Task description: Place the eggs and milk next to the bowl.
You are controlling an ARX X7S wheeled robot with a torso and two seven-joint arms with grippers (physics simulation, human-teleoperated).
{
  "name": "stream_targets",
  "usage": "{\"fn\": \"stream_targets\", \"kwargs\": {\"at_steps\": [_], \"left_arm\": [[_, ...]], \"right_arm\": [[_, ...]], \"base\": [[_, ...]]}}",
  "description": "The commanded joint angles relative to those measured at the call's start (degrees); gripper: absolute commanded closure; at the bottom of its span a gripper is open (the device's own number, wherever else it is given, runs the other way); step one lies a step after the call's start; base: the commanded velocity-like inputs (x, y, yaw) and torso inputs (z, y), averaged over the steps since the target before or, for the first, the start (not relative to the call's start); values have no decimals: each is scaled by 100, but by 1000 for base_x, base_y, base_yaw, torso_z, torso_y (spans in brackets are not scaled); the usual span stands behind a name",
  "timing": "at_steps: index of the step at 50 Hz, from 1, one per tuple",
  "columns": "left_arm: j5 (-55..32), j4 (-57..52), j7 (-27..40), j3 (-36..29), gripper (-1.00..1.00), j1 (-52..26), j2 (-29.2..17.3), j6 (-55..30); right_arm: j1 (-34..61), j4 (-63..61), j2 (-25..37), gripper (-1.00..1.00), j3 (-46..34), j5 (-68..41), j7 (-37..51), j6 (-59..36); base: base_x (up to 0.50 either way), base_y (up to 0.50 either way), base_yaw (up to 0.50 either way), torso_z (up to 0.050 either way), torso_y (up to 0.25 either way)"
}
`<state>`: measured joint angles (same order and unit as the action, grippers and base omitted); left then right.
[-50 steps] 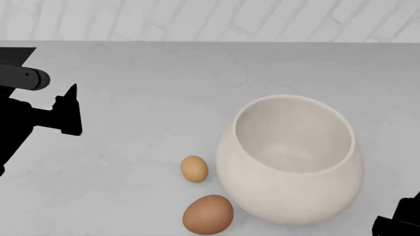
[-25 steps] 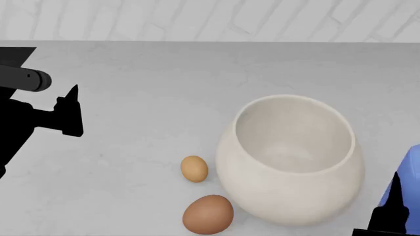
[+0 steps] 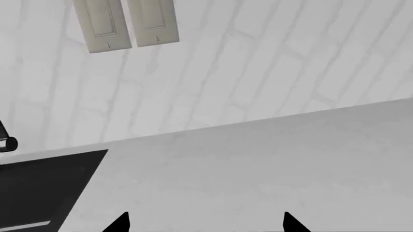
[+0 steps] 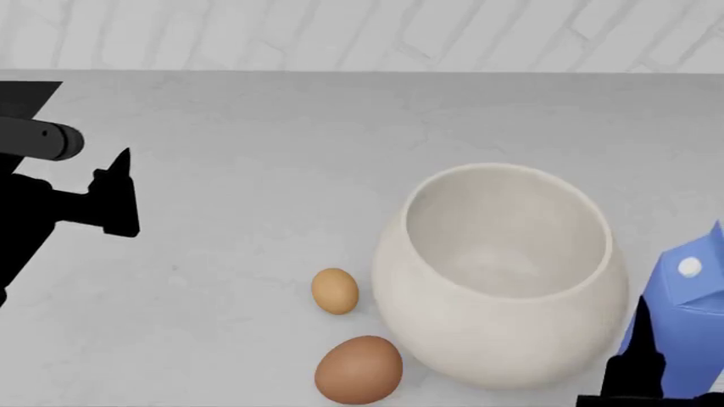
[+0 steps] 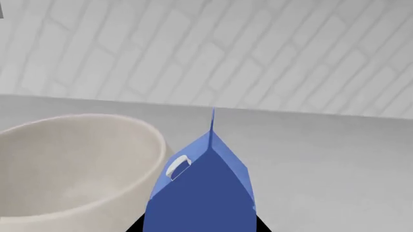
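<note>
The cream-white bowl (image 4: 453,339) stands on the grey counter, right of centre in the head view; its rim (image 5: 77,121) also shows in the right wrist view. Two eggs lie just left of the bowl: a small pale tan egg (image 4: 335,291) and a larger reddish-brown egg (image 4: 359,370) nearer me. The blue milk carton (image 4: 687,326) with a white cap is upright close to the bowl's right side. My right gripper (image 5: 197,224) is shut on the milk (image 5: 200,193), one finger on each side. My left gripper (image 4: 119,191) hangs open and empty far left, over bare counter (image 3: 258,183).
A black inset panel (image 4: 29,93) lies in the counter's far left corner, next to my left arm, and shows as well in the left wrist view (image 3: 38,188). A white brick wall (image 4: 339,34) closes the back. Two switch plates (image 3: 125,24) hang on it.
The milk carton, held in my right gripper, has come into view at the bowl's right side and moved further in. My left gripper, the bowl and the eggs have stayed put.
</note>
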<state>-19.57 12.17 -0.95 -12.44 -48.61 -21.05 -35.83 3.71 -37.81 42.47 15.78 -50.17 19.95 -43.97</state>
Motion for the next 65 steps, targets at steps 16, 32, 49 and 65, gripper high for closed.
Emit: {"fn": "stream_targets", "kwargs": {"at_steps": [16, 32, 49, 65], "left_arm": [[-29, -54, 46, -5, -100, 43, -24, 4], [-20, -9, 50, -44, -100, 61, -25, 48], [-20, 28, 53, -82, -100, 56, -18, 79], [-69, -94, 78, -74, -100, 71, -52, -6]], "right_arm": [[-171, 275, -106, 100, -176, 502, -223, 225], [-309, 466, -223, 100, -279, 641, -350, 435], [-356, 534, -253, -100, -279, 640, -360, 478], [-275, 375, -175, -100, -218, 478, -287, 350]], "base": [[0, 0, 0, 0, 1], [0, 0, 0, 0, 1], [2, 0, 0, 0, 0], [0, 0, 0, 0, 0]]}}
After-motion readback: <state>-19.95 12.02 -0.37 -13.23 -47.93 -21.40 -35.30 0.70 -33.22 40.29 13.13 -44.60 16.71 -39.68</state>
